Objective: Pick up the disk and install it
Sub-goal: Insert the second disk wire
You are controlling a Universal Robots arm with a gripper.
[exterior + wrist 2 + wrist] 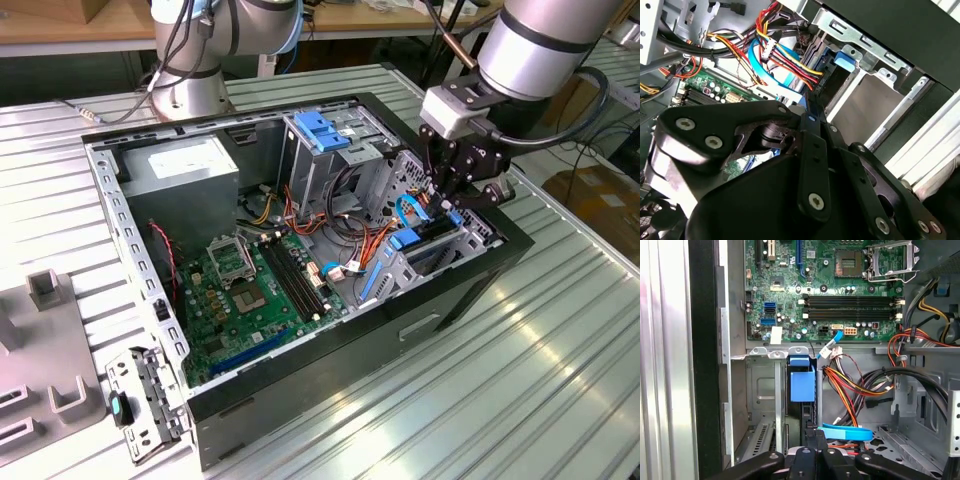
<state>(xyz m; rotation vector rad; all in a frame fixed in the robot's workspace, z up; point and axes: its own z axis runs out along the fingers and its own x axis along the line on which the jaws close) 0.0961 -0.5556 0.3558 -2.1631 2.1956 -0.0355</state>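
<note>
The disk (424, 231) stands on edge inside the metal drive bay (448, 262) at the end of the open computer case on the exterior view's right. Its blue carrier tab (802, 381) faces the motherboard, and below the tab its dark edge (807, 412) runs down the slot. My gripper (447, 213) hangs over the bay from above. Its black fingers (821, 440) sit close together at the disk's near edge, shut on nothing. In the second wrist view the gripper's linkage (812, 165) reaches toward the blue tab (845, 59) and the bay's frame (865, 42).
Bundles of red, yellow and black wires (850, 385) and a blue flat cable (847, 432) lie right beside the bay. A tall metal cage with a blue top (320, 130), the grey power supply (185, 165) and the green motherboard (250, 290) occupy the case. A loose bracket (140, 400) lies outside it.
</note>
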